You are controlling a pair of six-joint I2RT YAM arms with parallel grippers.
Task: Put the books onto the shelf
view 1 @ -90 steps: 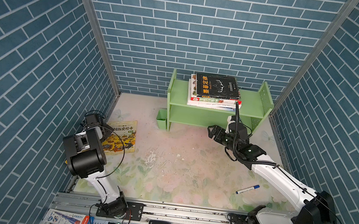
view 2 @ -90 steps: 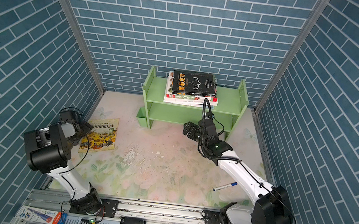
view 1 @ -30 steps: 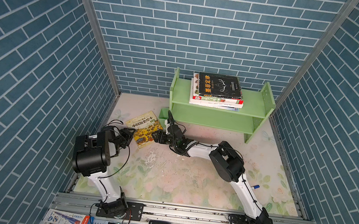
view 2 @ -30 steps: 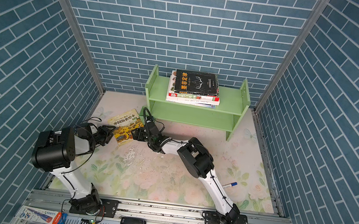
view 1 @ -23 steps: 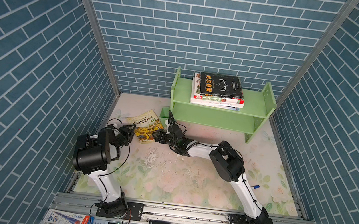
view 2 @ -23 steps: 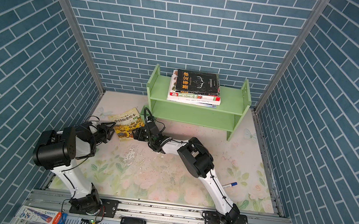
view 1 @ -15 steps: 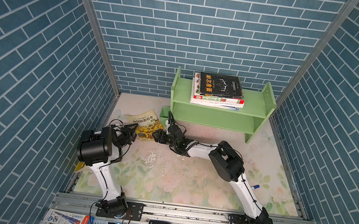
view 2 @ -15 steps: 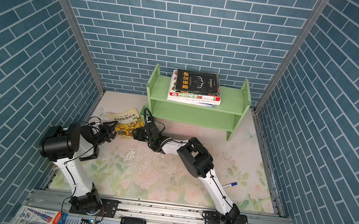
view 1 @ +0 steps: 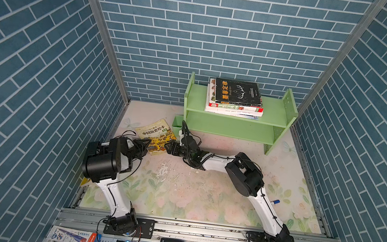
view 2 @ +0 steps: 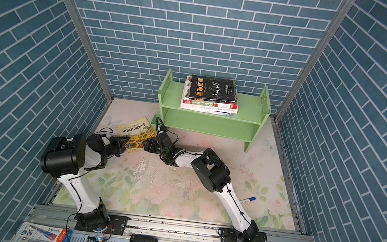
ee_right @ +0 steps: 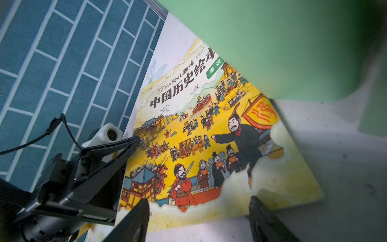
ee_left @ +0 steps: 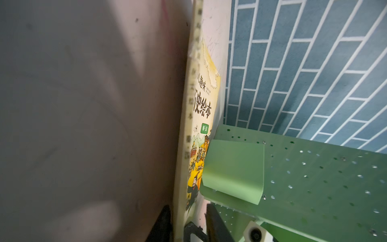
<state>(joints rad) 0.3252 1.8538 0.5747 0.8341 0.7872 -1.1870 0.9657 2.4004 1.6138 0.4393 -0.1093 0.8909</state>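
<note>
CHANGE: left pincer [view 1: 147,144] is narrowed since a second ago around the edge of the yellow illustrated hardcover book [view 1: 155,134], firm grip cannot be told | right pincer [view 1: 166,146] is held partly open | BOOK: is found on floral tabletop [view 1: 178,192], just beside light green wooden shelf [view 1: 226,128] | NEXT: lifting is expected

The yellow book [ee_right: 209,146] is showing a smooth, glossy paper cover. The shelf [view 1: 226,128] is looking like matt painted wood (its side panel drilled with peg holes). The floral mat [view 1: 202,203] is showing rough, flaking patches near its centre. At six o'clock in both top views, the rail [view 1: 199,230] is gleaming as bare metal. The left gripper [ee_right: 135,140] is looking like matt black plastic, and the walls [view 1: 223,29] are looking smooth.
</note>
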